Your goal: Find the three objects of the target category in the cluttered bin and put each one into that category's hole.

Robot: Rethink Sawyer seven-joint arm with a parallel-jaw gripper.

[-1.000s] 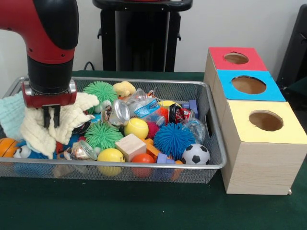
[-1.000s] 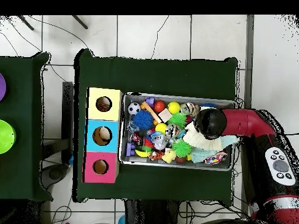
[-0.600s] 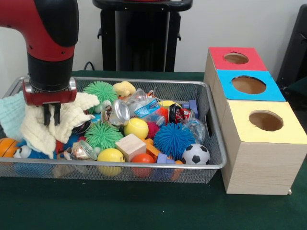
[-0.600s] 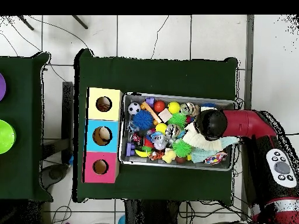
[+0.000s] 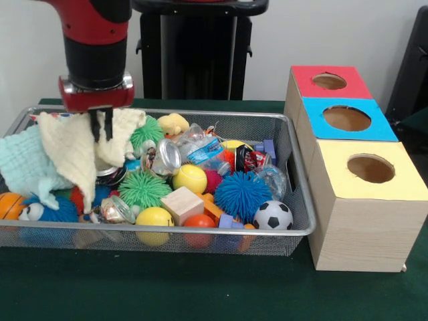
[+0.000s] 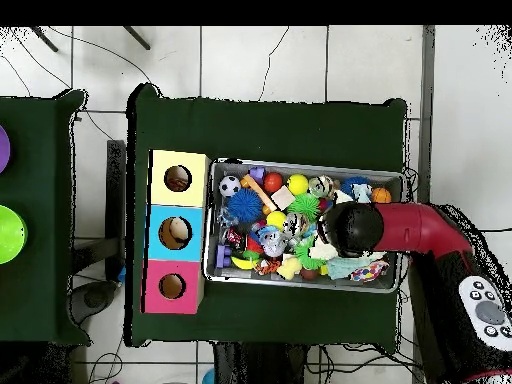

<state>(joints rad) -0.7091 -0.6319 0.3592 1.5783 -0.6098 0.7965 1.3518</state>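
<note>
My gripper (image 5: 101, 127) hangs over the left part of the wire mesh bin (image 5: 200, 231), shut on a cream knitted cloth (image 5: 72, 155). The cloth is lifted and drapes down from the fingers over the clutter. A mint cloth (image 5: 23, 168) lies bunched to its left against the bin's end. In the overhead view the arm's black wrist covers the gripper; the cream cloth (image 6: 322, 247) and mint cloth (image 6: 350, 267) show beside it. The wooden box (image 5: 361, 221) right of the bin has a red hole (image 5: 329, 81), a blue hole (image 5: 346, 118) and a yellow hole (image 5: 370, 168).
The bin is packed with a green spiky ball (image 5: 144, 188), blue spiky ball (image 5: 242, 195), soccer ball (image 5: 273, 215), wooden cube (image 5: 182, 204), yellow ball (image 5: 190, 178), crushed can (image 5: 164, 157), plastic bottle (image 5: 200, 147) and orange ball (image 5: 9, 204).
The gripper has risen and moved right in the front view, pulling the cream cloth up off the pile. The mint cloth and a blue spiky ball beneath now show more.
</note>
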